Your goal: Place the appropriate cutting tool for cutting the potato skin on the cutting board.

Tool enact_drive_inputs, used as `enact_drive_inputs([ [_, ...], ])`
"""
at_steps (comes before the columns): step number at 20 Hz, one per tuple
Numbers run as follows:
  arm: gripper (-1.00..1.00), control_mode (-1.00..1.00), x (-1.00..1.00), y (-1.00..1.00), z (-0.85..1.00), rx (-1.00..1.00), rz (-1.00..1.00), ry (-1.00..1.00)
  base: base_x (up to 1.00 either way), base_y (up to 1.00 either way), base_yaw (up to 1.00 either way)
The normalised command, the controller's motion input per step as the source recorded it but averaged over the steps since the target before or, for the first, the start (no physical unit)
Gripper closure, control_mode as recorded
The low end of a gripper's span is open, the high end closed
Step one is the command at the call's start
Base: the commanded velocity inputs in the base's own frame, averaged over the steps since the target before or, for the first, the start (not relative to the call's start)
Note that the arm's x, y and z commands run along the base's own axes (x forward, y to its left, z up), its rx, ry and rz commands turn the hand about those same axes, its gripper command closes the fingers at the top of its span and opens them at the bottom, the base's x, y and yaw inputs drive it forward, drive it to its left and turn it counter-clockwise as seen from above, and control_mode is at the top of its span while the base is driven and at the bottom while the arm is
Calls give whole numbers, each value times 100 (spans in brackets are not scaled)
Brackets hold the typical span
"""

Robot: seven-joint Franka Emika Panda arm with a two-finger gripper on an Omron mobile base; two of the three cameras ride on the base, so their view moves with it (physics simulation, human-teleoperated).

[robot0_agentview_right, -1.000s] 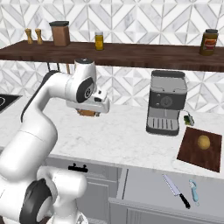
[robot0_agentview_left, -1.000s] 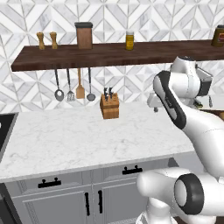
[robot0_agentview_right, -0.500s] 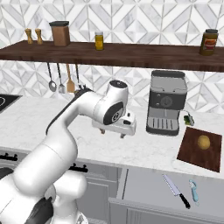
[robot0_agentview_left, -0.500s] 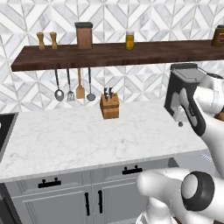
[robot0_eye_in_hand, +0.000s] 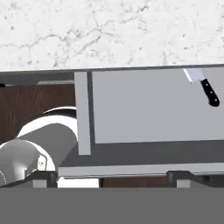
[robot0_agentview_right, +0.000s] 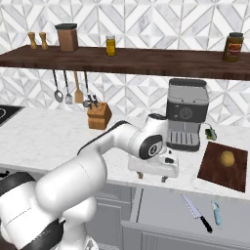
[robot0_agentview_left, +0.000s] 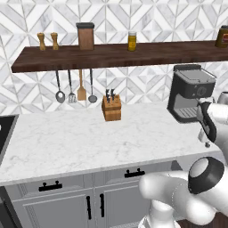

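Note:
The cutting tool (robot0_agentview_right: 216,214), a small pale sliver, lies in the open drawer (robot0_agentview_right: 161,210) under the counter, to the right of a black-handled kitchen knife (robot0_agentview_right: 197,213). The dark reddish-brown cutting board (robot0_agentview_right: 217,171) rests on the counter to the right of the coffee machine and carries a potato (robot0_agentview_right: 227,157). My gripper (robot0_agentview_right: 152,177) hangs at the counter's front edge, left of the board, pointing down. It is open, with nothing between its fingers. In the hand view my gripper (robot0_eye_in_hand: 111,177) looks into the grey drawer (robot0_eye_in_hand: 153,109), where the knife (robot0_eye_in_hand: 202,85) lies at the upper right.
A coffee machine (robot0_agentview_right: 187,113) stands behind my hand. A knife block (robot0_agentview_right: 98,116) sits farther left, with utensils (robot0_agentview_right: 68,90) hanging below the long wall shelf (robot0_agentview_right: 122,58) of jars. The marble counter (robot0_agentview_left: 80,138) stretches left, and a stove edge (robot0_agentview_left: 3,133) shows at the far left.
My arm has swung right, from near the knife block to the counter's front edge by the coffee machine. The hand has dropped lower and now faces down over the open drawer.

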Motion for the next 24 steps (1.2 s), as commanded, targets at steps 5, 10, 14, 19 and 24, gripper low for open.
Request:
enact_drive_inputs([
  [5, -100, -100, -59, -100, -43, -1, 0, 16, 0, 0, 0],
  [10, -100, -100, -53, -100, -74, 0, 0, 2, 0, 0, 0],
  [14, -100, -100, -24, -72, -57, 1, 0, 0, 0, 0, 0],
  [19, -100, -100, 0, -50, -13, 7, 0, 2, 0, 0, 0],
  [24, -100, -100, 0, -32, -7, 8, 0, 0, 0, 0, 0],
])
